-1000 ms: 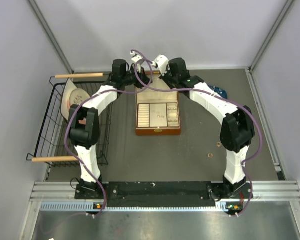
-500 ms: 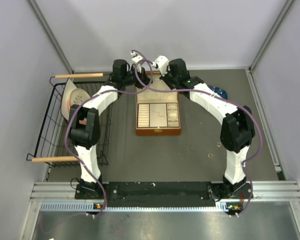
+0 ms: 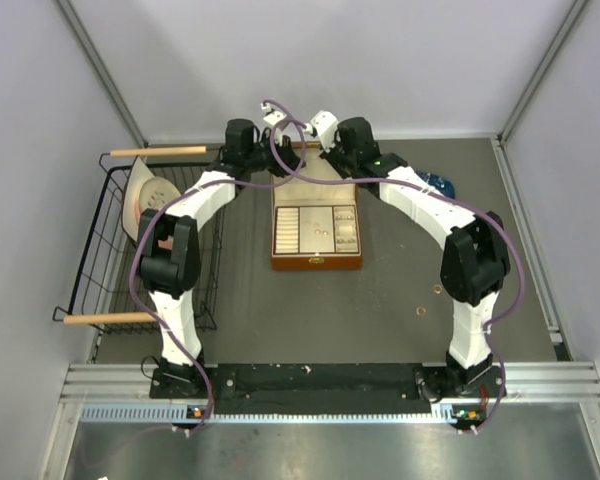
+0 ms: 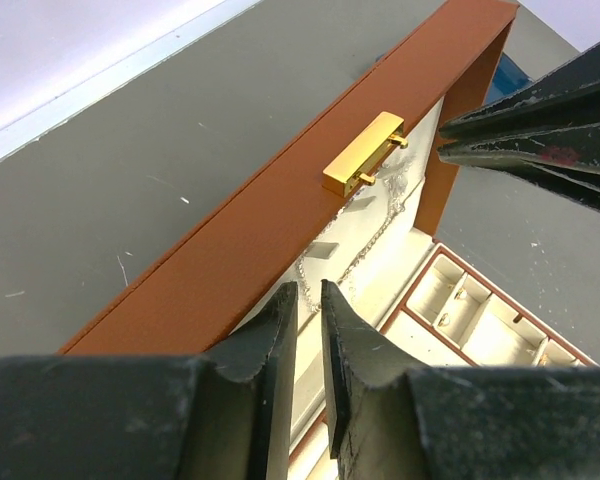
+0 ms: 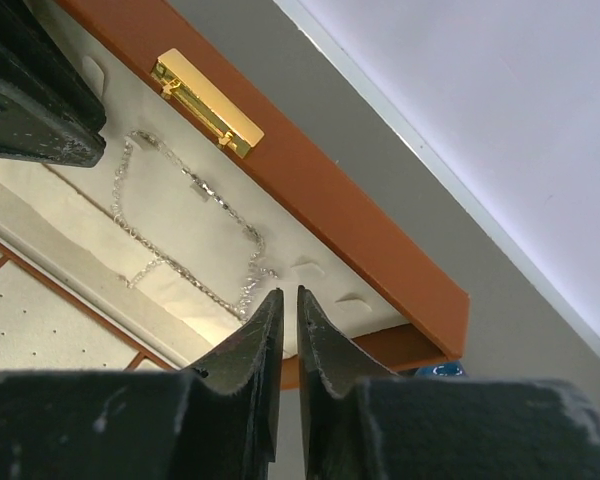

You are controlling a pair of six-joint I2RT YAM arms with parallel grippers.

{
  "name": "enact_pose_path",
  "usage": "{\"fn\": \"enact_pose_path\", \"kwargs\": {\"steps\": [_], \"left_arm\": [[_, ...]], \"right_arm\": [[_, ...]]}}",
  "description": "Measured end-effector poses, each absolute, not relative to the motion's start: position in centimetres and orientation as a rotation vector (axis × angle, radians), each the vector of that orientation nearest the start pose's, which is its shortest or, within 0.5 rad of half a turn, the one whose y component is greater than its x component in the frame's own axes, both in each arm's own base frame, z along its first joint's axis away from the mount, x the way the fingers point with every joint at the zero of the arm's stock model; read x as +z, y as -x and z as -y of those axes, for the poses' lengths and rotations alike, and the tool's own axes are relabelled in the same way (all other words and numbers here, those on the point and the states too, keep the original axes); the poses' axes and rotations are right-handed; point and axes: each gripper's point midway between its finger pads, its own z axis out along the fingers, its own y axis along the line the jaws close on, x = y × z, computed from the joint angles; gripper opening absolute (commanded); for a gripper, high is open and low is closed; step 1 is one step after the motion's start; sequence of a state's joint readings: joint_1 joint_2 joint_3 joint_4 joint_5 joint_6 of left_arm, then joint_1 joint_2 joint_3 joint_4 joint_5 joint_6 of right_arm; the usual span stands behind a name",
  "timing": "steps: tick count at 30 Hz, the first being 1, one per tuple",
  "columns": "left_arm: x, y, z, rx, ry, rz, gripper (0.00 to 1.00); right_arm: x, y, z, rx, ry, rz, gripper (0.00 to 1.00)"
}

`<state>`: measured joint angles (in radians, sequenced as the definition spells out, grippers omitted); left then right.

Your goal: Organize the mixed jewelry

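**A:** Where is the chain, and what do your grippers hold?

**B:** Chain (image 5: 252, 248) lies draped on the cream lining of the upright lid (image 5: 310, 170), below the clasp (image 5: 205, 100); left gripper (image 4: 308, 300) hovers at the lid's edge, jaws a slit apart, nothing between them; right gripper (image 5: 290, 298) faces the lining just beside the chain, likewise a slit apart and empty.

**A:** Which step?

**B:** Likely the end of placing the chain; two rings (image 3: 437, 289) (image 3: 418, 310) lie on the table (image 3: 380, 330), well apart from the box (image 3: 316, 262).

**A:** Your next move?

**B:** Probably draw both arms clear without snagging the chain; send your right arm to a ring; it lies flat, so you need a low, exact pinch.
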<state>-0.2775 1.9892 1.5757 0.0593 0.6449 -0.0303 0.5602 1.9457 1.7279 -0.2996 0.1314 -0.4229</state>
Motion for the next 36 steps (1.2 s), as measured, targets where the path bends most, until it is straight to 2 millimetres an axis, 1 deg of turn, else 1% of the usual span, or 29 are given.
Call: {"fn": "enact_pose_path", "kwargs": {"steps": [4, 11, 14, 19, 23, 28, 32, 34, 36], "left_arm": [[19.8, -51.1, 25.6, -0.824, -0.668, -1.819, 0.22], [19.8, -51.1, 25.6, -0.822, -0.669, -1.818, 0.22], [19.7, -50.7, 25.5, -0.823, -0.670, -1.822, 0.22], [19.8, -49.3, 25.4, -0.838, -0.677, -1.831, 0.25], [20.1, -47.9, 25.2, -0.845, -0.685, -1.832, 0.30], [20.4, -46.5, 24.8, -0.823, -0.715, -1.817, 0.35], [19.6, -45.2, 24.5, -0.787, -0.766, -1.811, 0.36], [18.9, -44.8, 24.4, -0.762, -0.794, -1.811, 0.36], [17.8, -44.4, 24.4, -0.722, -0.826, -1.817, 0.37]], "right_arm": [[21.0, -49.9, -26.5, -0.057, 0.911, -1.875, 0.17], [20.7, -49.4, -26.2, -0.060, 0.913, -1.883, 0.18], [20.7, -48.7, -26.0, -0.059, 0.920, -1.887, 0.19], [20.8, -47.0, -25.7, -0.046, 0.938, -1.887, 0.22], [20.7, -45.5, -25.3, -0.035, 0.956, -1.892, 0.25], [19.8, -44.0, -24.8, -0.013, 0.977, -1.911, 0.26], [19.2, -42.8, -24.5, 0.009, 0.986, -1.927, 0.27], [19.3, -42.5, -24.4, 0.017, 0.983, -1.928, 0.27], [19.4, -42.3, -24.3, 0.024, 0.975, -1.927, 0.27]]}}
